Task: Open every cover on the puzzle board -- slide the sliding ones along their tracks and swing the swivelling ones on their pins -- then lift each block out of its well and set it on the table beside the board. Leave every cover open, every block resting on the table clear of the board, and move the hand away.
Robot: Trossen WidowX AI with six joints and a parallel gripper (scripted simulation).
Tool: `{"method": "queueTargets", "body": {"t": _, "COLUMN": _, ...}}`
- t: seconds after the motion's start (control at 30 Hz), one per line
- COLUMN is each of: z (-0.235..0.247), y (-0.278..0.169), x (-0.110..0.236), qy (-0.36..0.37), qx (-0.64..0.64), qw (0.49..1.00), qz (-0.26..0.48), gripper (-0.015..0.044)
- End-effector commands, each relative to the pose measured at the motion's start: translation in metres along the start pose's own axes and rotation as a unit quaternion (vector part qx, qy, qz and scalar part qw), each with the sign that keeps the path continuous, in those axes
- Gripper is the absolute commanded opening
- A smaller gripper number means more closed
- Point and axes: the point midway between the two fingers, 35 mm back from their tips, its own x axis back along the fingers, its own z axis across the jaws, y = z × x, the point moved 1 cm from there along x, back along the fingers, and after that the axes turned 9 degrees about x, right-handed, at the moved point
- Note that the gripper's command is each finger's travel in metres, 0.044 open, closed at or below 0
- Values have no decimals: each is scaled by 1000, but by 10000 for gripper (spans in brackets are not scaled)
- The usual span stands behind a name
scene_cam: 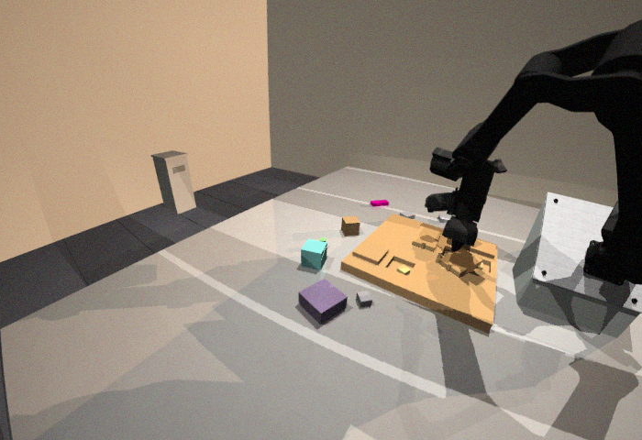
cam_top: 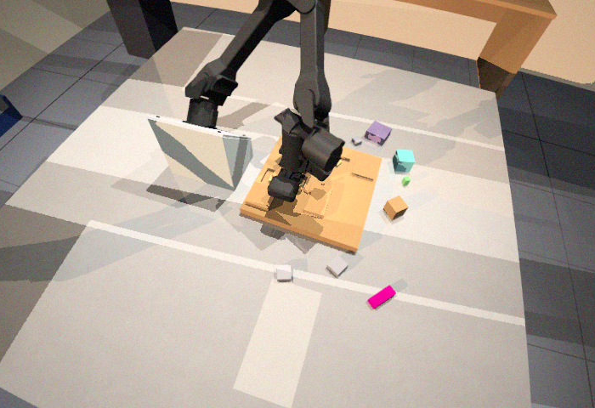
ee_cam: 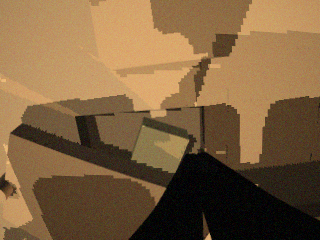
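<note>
Progress looks partial: end effector [cam_top: 284, 188] pinched shut and empty, pressing low on the board [cam_top: 351, 212], a green block [ee_cam: 159, 148] sitting in its well just ahead, covers and blocks left.

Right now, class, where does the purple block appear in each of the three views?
Top: purple block upper right, just beyond the board's far corner.
Exterior: lower centre, left of the board.
Wrist: not in view.
Shared landmark: the orange puzzle board.
</note>
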Motion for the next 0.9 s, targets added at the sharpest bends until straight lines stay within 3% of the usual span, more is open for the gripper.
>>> {"method": "queueTargets", "body": {"t": 0.0, "z": 1, "y": -9, "x": -1, "qy": 0, "qx": 0, "qw": 1000, "qz": 4, "gripper": 0}}
{"method": "queueTargets", "body": {"t": 0.87, "z": 11, "y": -31, "x": -1, "qy": 0, "qx": -1, "qw": 1000, "qz": 5, "gripper": 0}}
